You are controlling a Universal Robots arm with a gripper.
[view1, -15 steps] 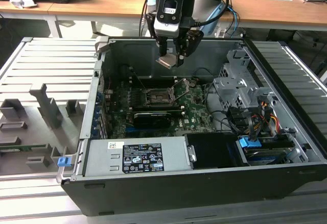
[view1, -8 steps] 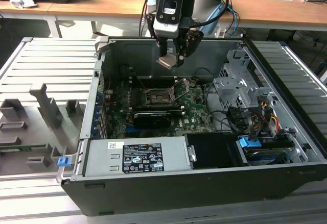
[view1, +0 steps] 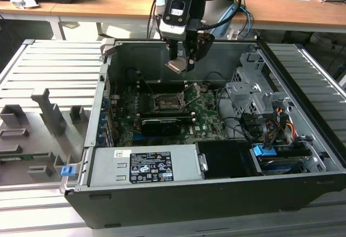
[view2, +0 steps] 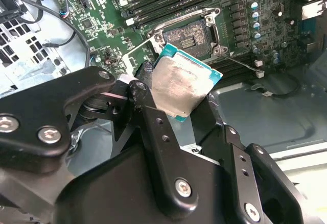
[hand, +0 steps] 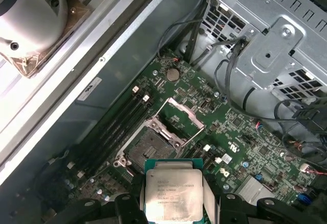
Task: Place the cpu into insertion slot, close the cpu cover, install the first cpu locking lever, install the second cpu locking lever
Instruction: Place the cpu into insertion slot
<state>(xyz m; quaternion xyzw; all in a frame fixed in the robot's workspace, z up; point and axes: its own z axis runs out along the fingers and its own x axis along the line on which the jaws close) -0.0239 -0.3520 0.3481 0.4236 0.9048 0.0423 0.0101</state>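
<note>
My gripper (view1: 181, 60) hangs over the open computer case (view1: 108, 75), shut on the cpu (view1: 175, 66) and holding it tilted by two opposite edges. In both wrist views the cpu (view2: 181, 83) (hand: 171, 196) shows its dull silver top and green rim between the black fingers (view2: 148, 106). The insertion slot (view1: 164, 103) (hand: 148, 150) (view2: 190, 36) lies bare on the green motherboard, below the chip and apart from it. The cpu cover (hand: 180, 116) (view2: 137, 54) stands swung open at one edge of the slot. A thin locking lever (view2: 240, 63) sticks out beside the socket.
A grey power supply box (view1: 143, 164) fills the case's near side, and a long black expansion card (view1: 159, 124) lies in front of the slot. A metal drive cage (view1: 254, 94) and loose cables (view1: 270, 123) crowd the exterior view's right. Grey fixtures (view1: 38, 123) stand outside on its left.
</note>
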